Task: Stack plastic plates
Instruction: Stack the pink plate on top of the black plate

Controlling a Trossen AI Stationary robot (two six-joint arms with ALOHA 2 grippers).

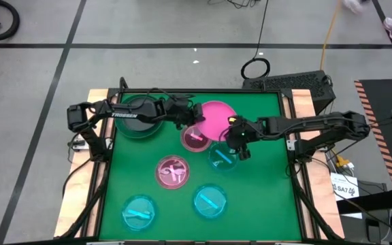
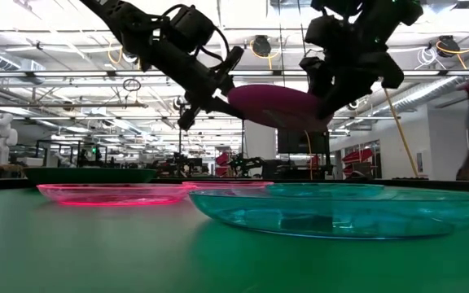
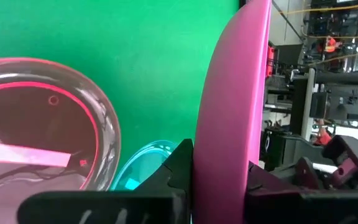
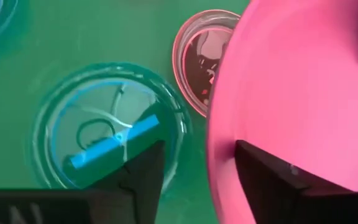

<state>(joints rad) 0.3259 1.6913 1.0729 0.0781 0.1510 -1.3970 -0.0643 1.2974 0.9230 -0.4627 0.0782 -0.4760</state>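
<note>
**A:** Start from the high view. What have I got?

**B:** I see the magenta plate [image 1: 216,116] lifted over the back middle of the green table [image 1: 264,204], between both arms. My left gripper [image 1: 194,116] is clenched on its left rim; my right gripper [image 1: 239,139] sits at its right rim. A pink plate [image 1: 196,137] lies just under and in front, a second pink plate [image 1: 173,171] nearer, one cyan plate [image 1: 222,156] below the right gripper, two more cyan plates [image 1: 140,209] at the front. The dark green plates [image 1: 138,119] sit under the left arm.

**A:** Low view?

**B:** The magenta plate [image 2: 279,104] hangs clear of the table, roughly level, flat face down. Both arms meet it from either side. A wide cyan plate [image 2: 340,213] fills the foreground; it looks thin and glossy, with a shallow raised rim.

**A:** Left wrist?

**B:** My fingers [image 3: 182,168] clamp the opaque rim edge-on. It looks smooth and hard, likely slippery.

**A:** Right wrist?

**B:** Here the right fingers [image 4: 266,174] stand apart, one across the plate's face, the rim in the gap; I judge it unclenched. The pink plate [image 4: 197,56] lies past the rim, so the left arm carries it and the drop goes straight down.
</note>
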